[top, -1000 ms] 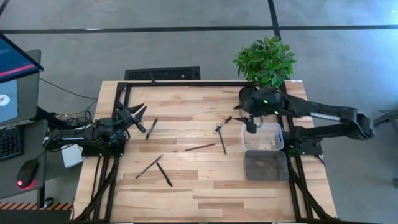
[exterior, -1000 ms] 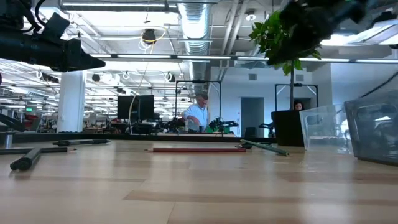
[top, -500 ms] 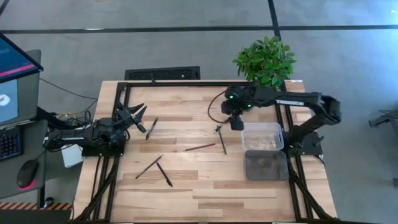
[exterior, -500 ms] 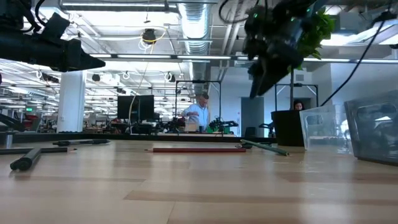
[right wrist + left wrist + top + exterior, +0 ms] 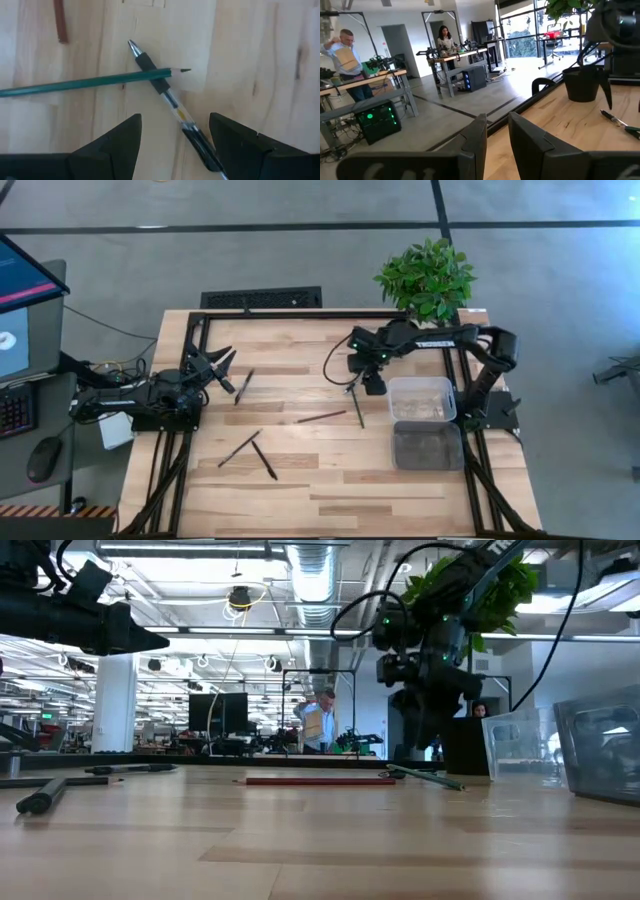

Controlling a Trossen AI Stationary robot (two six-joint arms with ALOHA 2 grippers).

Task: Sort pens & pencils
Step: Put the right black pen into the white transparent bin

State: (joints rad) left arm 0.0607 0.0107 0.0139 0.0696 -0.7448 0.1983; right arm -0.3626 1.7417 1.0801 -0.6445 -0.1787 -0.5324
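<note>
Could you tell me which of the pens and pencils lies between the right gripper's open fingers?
The clear pen, crossed by the green pencil, under the right gripper.

In your right wrist view, the green pencil (image 5: 85, 82) and the reddish-brown pencil (image 5: 61, 21) run off the edge; the pen's (image 5: 167, 97) rear end is cut off too.

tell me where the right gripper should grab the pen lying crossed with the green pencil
Best on the pen's clear barrel below the crossing, coming straight down. The green pencil overlaps its black rubber grip, so pinching there risks taking both. The right gripper, open, already straddles the lower barrel, fingers either side; closing across the pen's width there looks cleanest.
</note>
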